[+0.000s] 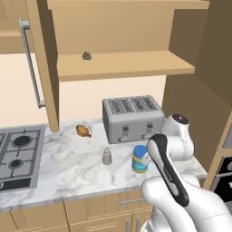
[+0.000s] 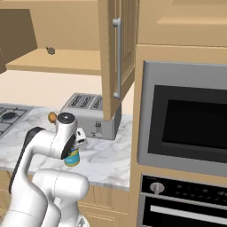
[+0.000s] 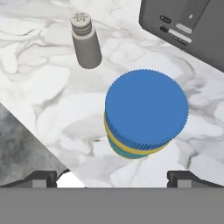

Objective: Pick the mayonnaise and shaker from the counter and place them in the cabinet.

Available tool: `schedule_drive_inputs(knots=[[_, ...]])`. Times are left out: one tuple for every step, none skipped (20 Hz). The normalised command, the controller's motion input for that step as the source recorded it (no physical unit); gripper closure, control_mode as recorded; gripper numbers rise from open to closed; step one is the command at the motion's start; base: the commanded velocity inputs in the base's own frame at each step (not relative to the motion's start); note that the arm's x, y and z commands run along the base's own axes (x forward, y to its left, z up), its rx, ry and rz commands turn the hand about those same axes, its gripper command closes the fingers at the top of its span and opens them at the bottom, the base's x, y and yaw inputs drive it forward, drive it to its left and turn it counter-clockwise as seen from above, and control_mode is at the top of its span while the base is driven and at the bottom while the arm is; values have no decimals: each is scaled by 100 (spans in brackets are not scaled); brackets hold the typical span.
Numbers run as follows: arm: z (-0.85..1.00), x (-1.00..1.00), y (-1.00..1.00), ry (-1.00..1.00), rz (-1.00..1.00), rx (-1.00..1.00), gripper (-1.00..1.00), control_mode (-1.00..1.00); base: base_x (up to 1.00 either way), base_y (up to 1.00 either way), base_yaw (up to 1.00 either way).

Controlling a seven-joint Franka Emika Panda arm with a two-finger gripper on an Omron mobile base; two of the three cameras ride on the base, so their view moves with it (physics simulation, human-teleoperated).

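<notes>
The mayonnaise point(image 3: 146, 109) stands upright on the counter point(image 3: 48, 83), a short jar with a blue lid and a blue-and-yellow label. My gripper point(image 3: 113, 177) hovers off to one side of it, open, with its dark fingertips point(image 3: 43, 178) spread wide and touching nothing. In the left base view my arm partly covers the mayonnaise point(image 1: 139, 161). The shaker point(image 1: 107, 156) is a slim grey cylinder with a perforated cap, a little to the jar's left; the hand view shows the shaker point(image 3: 86, 41) too. The cabinet point(image 1: 122, 63) hangs open above the counter.
A silver toaster point(image 1: 131, 118) stands just behind the jar. An orange-brown food item point(image 1: 83, 131) lies near the wall. The gas hob point(image 1: 18, 154) is at left. A small dark lump point(image 1: 86, 55) sits on the cabinet shelf. The built-in oven column point(image 2: 186, 124) borders the counter's right end.
</notes>
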Motion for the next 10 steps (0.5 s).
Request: schedule_drive_inputs(knots=[[-29,16,0,0,3,-1,-100,-100,0,0,0],[-28,16,0,0,3,-1,-100,-100,0,0,0],[-26,18,0,0,3,-1,-100,-100,0,0,0],[-24,16,0,0,3,-1,-100,-100,0,0,0],[-23,19,0,0,2,-1,-100,-100,0,0,0],[-20,19,0,0,2,-1,-100,-100,0,0,0],[-16,19,0,0,1,-1,-100,-100,0,0,0],[-14,19,0,0,1,0,-100,-100,0,0,0],[-14,19,0,0,1,0,-100,-100,0,0,0],[-18,23,0,0,1,0,-100,-100,0,0,0]])
